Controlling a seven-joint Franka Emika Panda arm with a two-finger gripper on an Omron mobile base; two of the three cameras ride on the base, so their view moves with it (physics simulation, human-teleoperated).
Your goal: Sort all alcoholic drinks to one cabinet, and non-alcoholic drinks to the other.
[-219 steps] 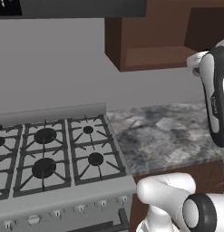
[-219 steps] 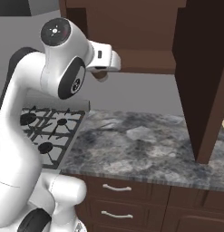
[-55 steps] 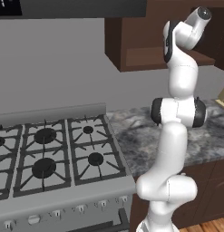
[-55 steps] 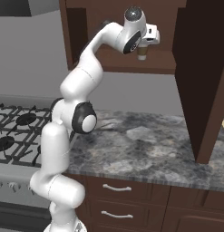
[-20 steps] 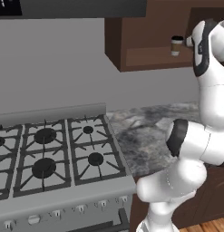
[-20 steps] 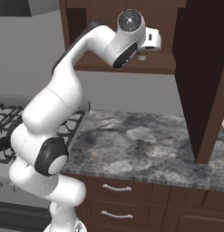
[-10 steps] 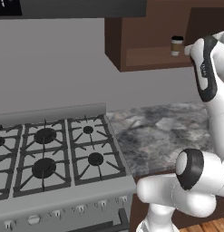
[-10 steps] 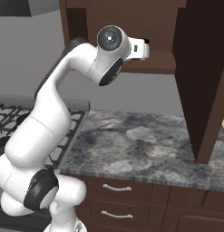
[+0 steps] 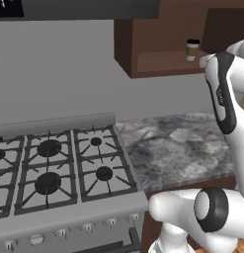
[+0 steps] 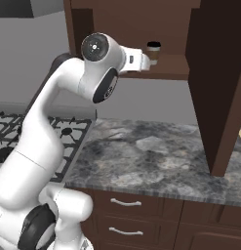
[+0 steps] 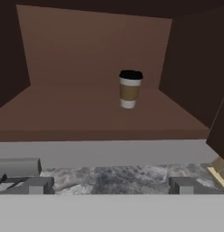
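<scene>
coffee cup: one paper coffee cup [image 11: 130, 89] standing upright on the floor of the open wall cabinet [image 11: 86, 113], about mid-depth, a little right of centre from my hand view. I'd say that's its sorted spot, since it's a non-alcoholic drink and it's sitting free with nothing touching it

claw: the gripper [image 11: 111, 186] has its fingers spread wide with nothing between them, sitting outside the cabinet's front edge and well short of the cup. I read that as me being done with this cup

cabinet door: one door [image 10: 219, 83] swung open, sticking out on the right side in the right base view, which is why the inside is reachable at all

counter: grey marbled counter [image 10: 156, 156] under the cabinet, and I don't see any drinks on the stretch I can see

stove: one gas stove [image 9: 54, 168] to the left of the counter, I count five burners in view

count: drinks I can see right now is exactly one, the cup. I can't spot the bottles or the can from here, so to my eye most of the sorting is still to do

next: I reckon I need to go look for the other drinks
</scene>
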